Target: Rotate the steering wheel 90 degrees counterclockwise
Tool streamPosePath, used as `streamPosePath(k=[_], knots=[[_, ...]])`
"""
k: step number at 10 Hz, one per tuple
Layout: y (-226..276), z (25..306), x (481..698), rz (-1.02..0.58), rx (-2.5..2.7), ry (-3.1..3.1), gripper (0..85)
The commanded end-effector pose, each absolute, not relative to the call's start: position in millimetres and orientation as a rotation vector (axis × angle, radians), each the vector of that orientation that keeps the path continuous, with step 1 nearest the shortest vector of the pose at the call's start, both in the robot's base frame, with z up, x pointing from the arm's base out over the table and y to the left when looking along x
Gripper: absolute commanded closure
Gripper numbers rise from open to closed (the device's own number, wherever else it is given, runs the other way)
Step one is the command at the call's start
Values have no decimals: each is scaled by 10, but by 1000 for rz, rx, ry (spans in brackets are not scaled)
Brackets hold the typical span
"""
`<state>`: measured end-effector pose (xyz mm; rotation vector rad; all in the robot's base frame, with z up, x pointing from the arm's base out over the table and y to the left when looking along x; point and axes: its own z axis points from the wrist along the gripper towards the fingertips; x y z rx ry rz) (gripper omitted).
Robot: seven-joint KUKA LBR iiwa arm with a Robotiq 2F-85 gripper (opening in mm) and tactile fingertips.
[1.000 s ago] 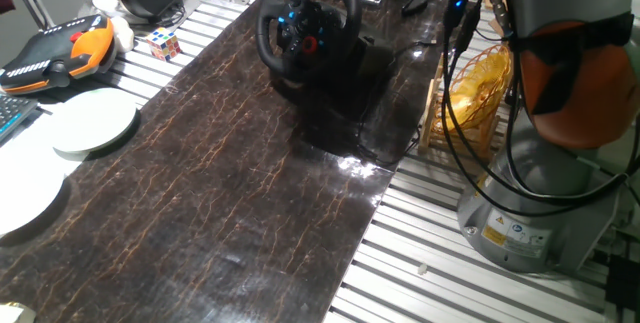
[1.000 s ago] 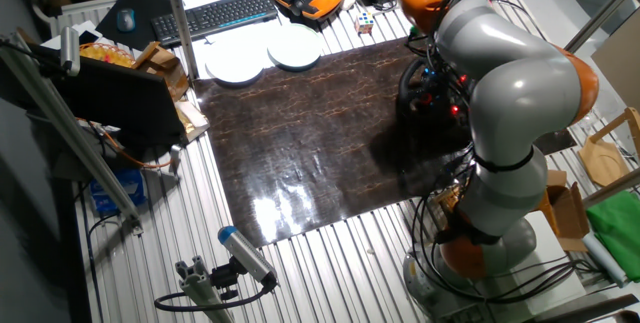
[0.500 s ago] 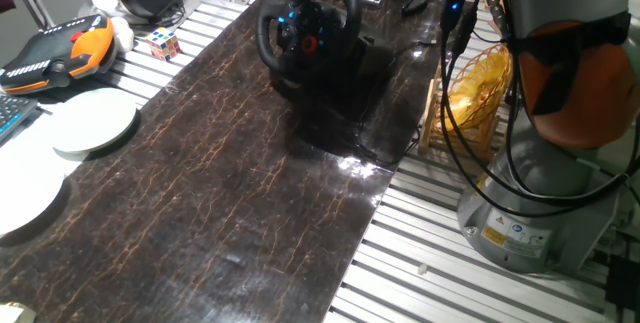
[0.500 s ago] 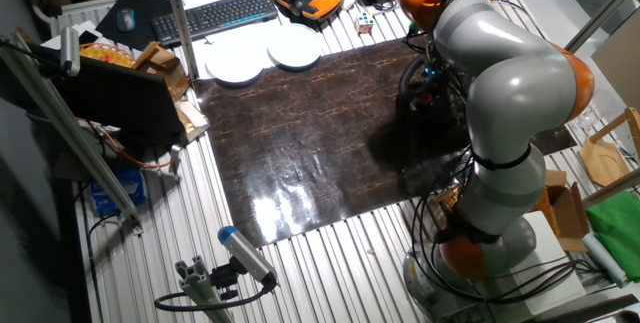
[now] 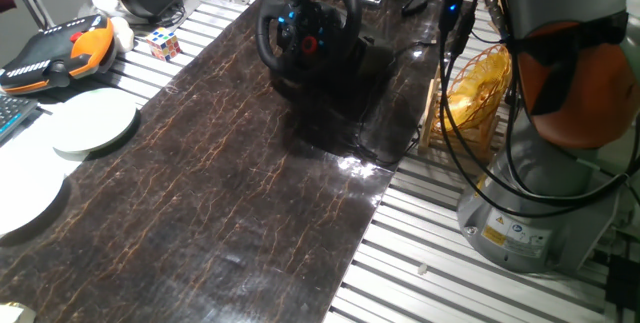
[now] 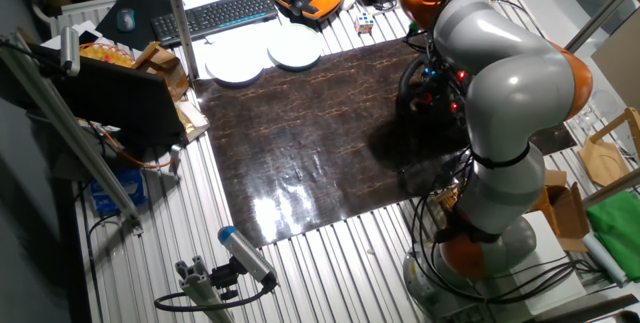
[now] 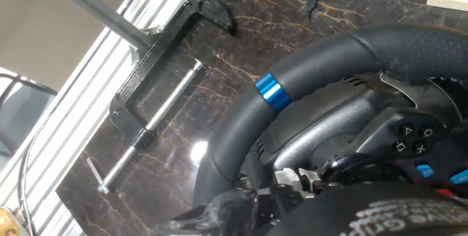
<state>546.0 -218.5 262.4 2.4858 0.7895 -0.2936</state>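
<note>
Steering wheel [image 5: 305, 21] sits at the 12 o'clock end of the dark marbled mat [image 5: 230, 163] on the tabletop [image 5: 430, 263], on its black base, hub lights facing 6 o'clock toward the open mat; in the other fixed view it's mostly hidden behind the arm [image 6: 505, 73], only the red and blue hub glow showing [image 6: 440, 88].

Change over the last second: hub pattern stayed the same between 1.0 s and 0.5 s ago; the red spot stayed in place on the hub; looks like the wheel didn't turn; from 0.5 s ago to now nothing visibly moves; wheel, arm and cables hold the same pose in both fixed views.

Hand view: camera is right on the rim; blue centre stripe [image 7: 268, 92] sits at about 10 o'clock of the wheel as framed, not at top; face buttons [image 7: 409, 137] at lower right. Black clamp [image 7: 157, 82] lies flat on the mat beyond the rim, well apart from it.

Jaws: can't tell whether spread or pinching; fingertips aren't resolvable in any view; only dark blur at the bottom edge of the hand view.

Read: no rotation seen; I can't confirm 90 degrees from these angles; judging by the unchanged hub, most of the turn is likely still ahead; grip on the rim unverified.
</note>
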Motion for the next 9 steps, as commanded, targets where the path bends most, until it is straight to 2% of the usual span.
streamPosePath(k=[1,9], knots=[[-2186,2626,5460,-295,2483,796,843],[-2187,2622,5461,-268,2502,746,843]])
